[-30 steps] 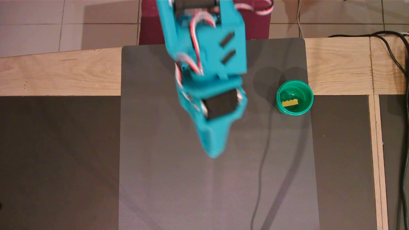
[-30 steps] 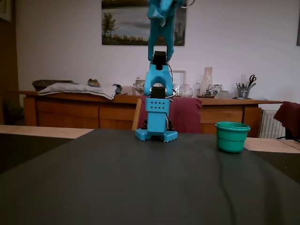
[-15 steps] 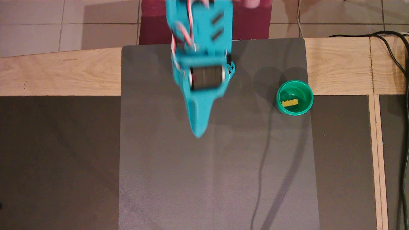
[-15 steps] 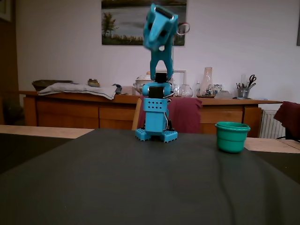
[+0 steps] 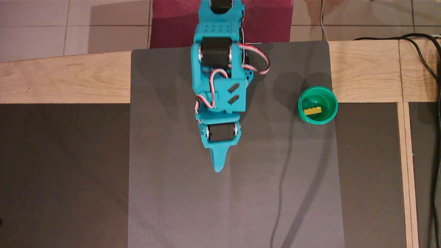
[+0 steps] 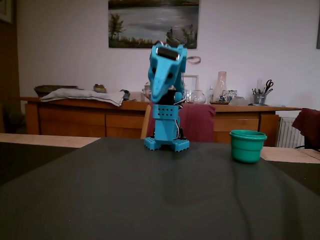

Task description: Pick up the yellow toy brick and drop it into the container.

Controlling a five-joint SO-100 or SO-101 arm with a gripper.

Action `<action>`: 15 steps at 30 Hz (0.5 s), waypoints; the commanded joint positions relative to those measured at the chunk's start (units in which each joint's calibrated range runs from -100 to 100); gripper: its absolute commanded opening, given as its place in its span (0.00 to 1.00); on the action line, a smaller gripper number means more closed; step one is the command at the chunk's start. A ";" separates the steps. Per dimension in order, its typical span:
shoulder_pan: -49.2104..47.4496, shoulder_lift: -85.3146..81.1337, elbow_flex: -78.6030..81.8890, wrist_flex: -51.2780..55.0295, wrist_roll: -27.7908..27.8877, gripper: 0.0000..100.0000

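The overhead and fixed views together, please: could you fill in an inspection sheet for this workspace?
Surface: dark grey mat on a wooden table.
Job's things: small pale-yellow studded plastic brick lies inside the round teal-green plastic cup, which stands at the mat's right edge in the overhead view.
Clutter: nothing seen on the mat.
Gripper: teal gripper shut, empty, raised off the mat, apart from the cup.
Cables: black cable on the table at right.
Surroundings: wooden sideboard with glassware, landscape painting, tiled floor.
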 commanded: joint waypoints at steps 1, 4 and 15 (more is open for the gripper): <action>0.34 -3.17 7.31 -4.06 -0.13 0.00; 0.34 -5.36 12.10 -6.10 -0.19 0.00; 0.34 -5.19 22.57 -12.59 -0.29 0.00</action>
